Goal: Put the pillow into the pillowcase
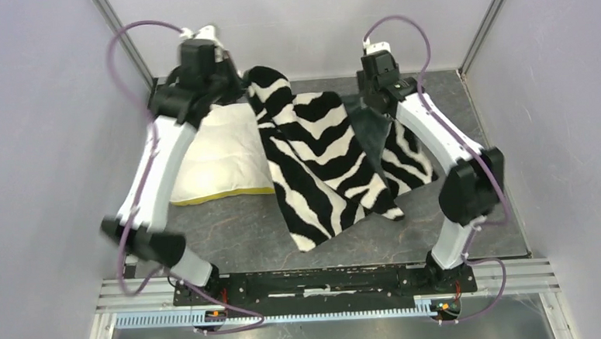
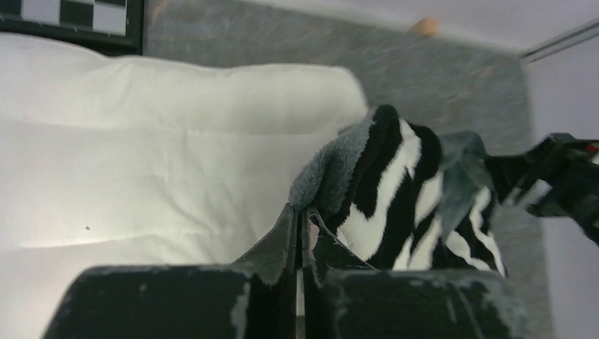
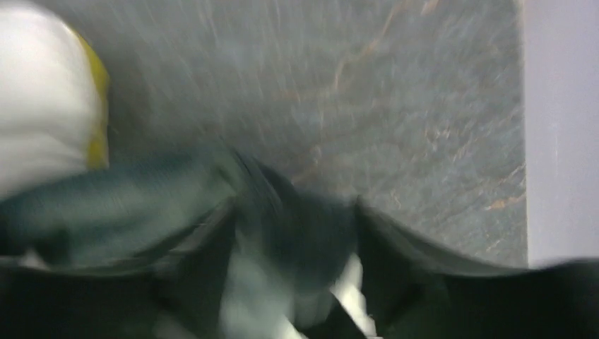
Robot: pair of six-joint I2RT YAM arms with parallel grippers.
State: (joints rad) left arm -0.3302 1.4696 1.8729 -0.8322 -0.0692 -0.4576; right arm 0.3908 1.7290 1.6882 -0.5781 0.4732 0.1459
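Note:
The cream-white pillow (image 1: 219,154) with a yellow edge lies at the left of the table. The zebra-striped pillowcase (image 1: 320,153) is spread diagonally across the middle, its upper left end lifted. My left gripper (image 1: 237,83) is shut on that end. In the left wrist view its jaws (image 2: 305,212) pinch the grey plush hem of the pillowcase (image 2: 395,176) just above the pillow (image 2: 141,155). My right gripper (image 1: 370,107) sits at the pillowcase's dark grey-green upper right part. In the blurred right wrist view its fingers (image 3: 293,212) stand apart, open, with dark plush pillowcase fabric (image 3: 141,205) bunched between them.
Grey walls close in the table on the left, back and right. A black-and-white checkerboard (image 2: 70,14) lies beyond the pillow. The right arm (image 2: 565,169) shows at the edge of the left wrist view. The arms' base rail (image 1: 319,281) runs along the near edge.

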